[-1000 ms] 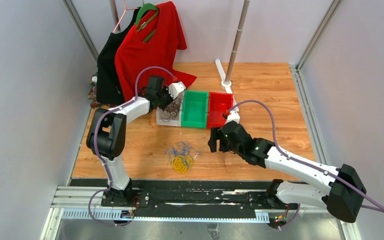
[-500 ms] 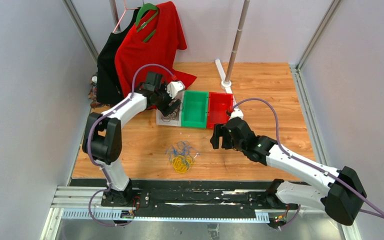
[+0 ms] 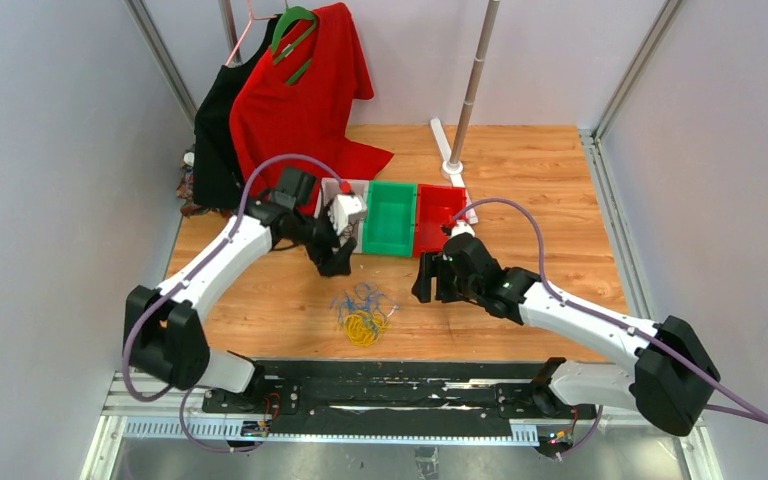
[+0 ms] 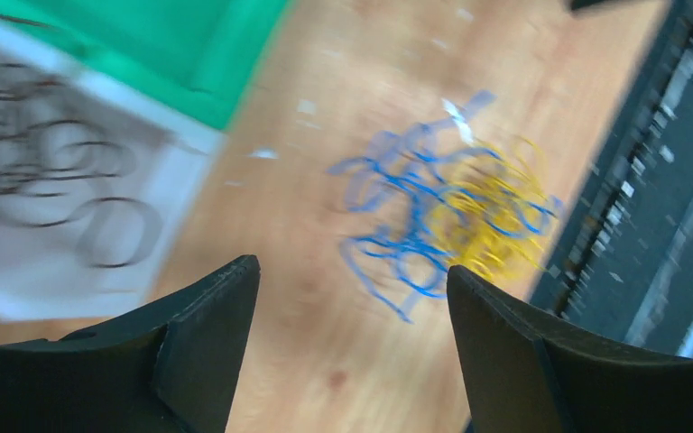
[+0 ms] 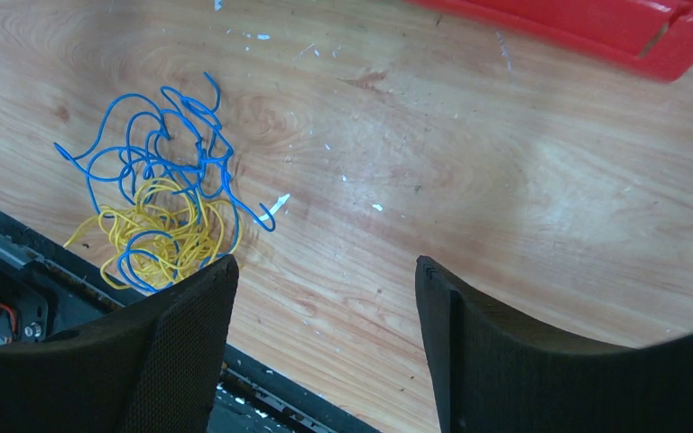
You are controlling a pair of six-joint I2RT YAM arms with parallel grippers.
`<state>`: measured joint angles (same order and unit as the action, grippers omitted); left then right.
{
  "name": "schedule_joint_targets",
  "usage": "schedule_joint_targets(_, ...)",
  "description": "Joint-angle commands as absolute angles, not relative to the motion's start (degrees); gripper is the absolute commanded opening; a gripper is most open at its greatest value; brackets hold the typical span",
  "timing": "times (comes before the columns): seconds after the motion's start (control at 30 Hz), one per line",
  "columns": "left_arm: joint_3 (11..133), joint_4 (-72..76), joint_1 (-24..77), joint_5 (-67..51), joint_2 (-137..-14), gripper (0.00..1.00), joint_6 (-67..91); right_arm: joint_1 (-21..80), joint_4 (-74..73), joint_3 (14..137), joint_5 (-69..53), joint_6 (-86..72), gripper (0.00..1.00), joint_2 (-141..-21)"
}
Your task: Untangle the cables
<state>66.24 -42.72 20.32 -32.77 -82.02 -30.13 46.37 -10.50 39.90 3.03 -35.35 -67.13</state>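
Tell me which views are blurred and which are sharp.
Left wrist: motion-smeared; the tangle of thin blue and yellow wires and the dark wire loops in the white tray look streaky. Right wrist: crisp, with the grain legible and a soft sheen on the wooden tabletop. Top external: sharp and evenly lit.

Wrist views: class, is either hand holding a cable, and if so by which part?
Nothing is held. The left hand and the right hand are both open and empty; the blue and yellow cables lie loose on the table.
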Motion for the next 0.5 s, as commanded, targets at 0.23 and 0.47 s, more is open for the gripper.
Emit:
schedule_joint_targets(0.23,56.58,-51.57,24.37,-34.52,-79.09,0.77,-48.93,45.75,-9.69,39.70,-1.74,-32.64,0.64,-65.11)
schedule_joint_targets(0.47,52.91,-45.25,25.47,-31.56,-82.51,0.70,-47.80,45.71,-6.53,37.75,-1.38,-32.59,0.64,-61.34)
